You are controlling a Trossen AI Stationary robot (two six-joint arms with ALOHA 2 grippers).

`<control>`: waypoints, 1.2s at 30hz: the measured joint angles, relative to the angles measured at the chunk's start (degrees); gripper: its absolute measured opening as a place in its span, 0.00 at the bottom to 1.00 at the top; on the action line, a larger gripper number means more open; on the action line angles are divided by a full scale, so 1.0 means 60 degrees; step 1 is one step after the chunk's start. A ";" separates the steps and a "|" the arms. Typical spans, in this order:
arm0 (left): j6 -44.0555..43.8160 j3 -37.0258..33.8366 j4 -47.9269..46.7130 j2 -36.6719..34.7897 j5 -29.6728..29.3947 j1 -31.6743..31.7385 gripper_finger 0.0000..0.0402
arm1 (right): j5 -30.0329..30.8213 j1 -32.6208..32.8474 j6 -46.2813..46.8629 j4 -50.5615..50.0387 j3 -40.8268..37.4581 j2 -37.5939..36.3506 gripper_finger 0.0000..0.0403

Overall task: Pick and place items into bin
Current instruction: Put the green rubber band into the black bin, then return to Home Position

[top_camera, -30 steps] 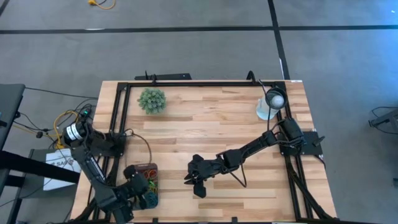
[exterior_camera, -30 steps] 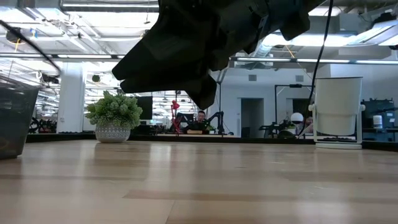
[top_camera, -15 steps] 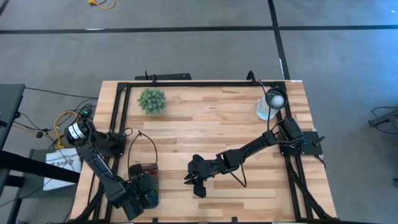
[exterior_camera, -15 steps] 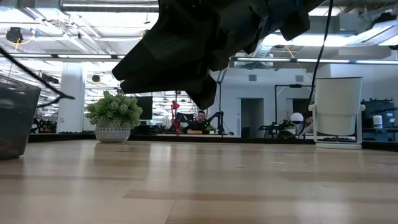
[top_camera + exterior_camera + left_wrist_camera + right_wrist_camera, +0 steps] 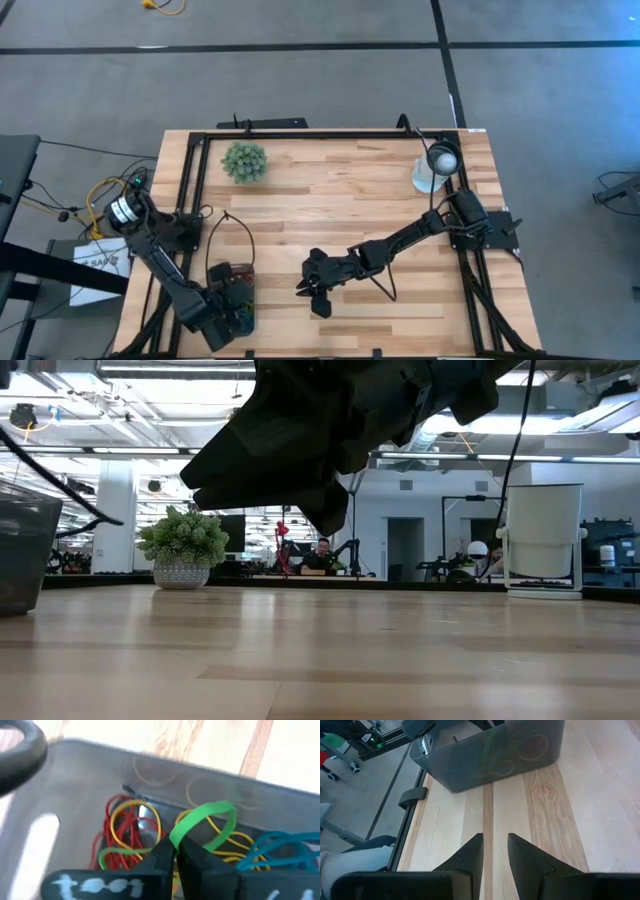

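Table (image 5: 330, 200): wooden, fills centre of high view, edged by a black frame (image 5: 300, 134).
Right arm (image 5: 420, 232): reaches from right edge toward centre; right gripper (image 5: 312, 292) low over bare wood, lower centre, fingers spread, holding nothing.
Left gripper (image 5: 232, 310): lower left, over the bin, fingers pressed together with a green band (image 5: 202, 822) caught at their tips.
Bin (image 5: 232, 290): dark grey tray, lower left of table.
Plant (image 5: 244, 161): upper left.
Lamp (image 5: 440, 165): upper right.
Bands (image 5: 130, 832): red, yellow, green and blue loops, heaped inside the bin.
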 joint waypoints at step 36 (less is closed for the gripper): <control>0.0782 0.4324 -0.6553 -0.0017 0.1771 0.0892 0.23 | -0.0361 -0.0403 0.0372 -0.3319 -0.0015 -0.2419 0.20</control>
